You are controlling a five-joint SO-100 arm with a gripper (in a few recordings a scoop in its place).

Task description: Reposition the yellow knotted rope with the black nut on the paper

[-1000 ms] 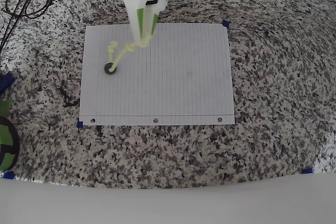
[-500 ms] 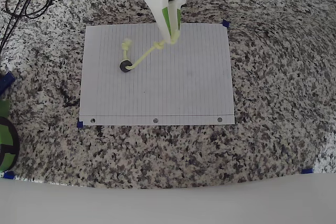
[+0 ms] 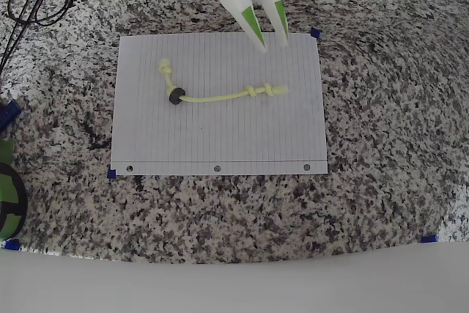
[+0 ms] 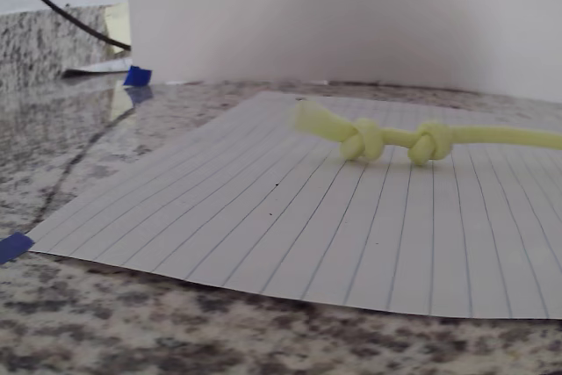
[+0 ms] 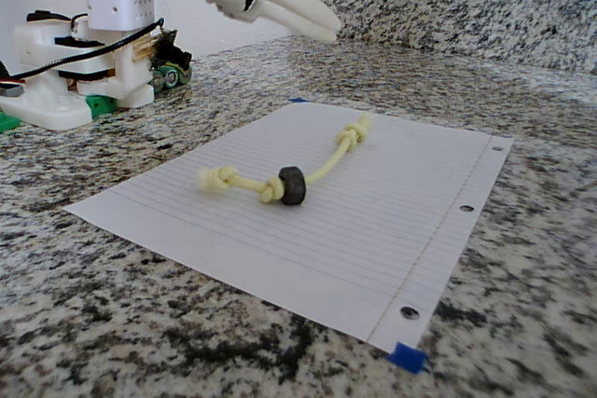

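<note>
From above, the gripper (image 3: 272, 45) hangs spread apart and empty over the top edge of the paper (image 3: 220, 137). The yellow knotted rope (image 3: 220, 97) lies flat across the paper, with the black nut (image 3: 174, 97) on it.

Up close, the rope's knots (image 4: 395, 141) rest on the paper.

From the side, the gripper (image 5: 317, 23) is high. If it dips, it could bump the rope or crease the paper.
</note>
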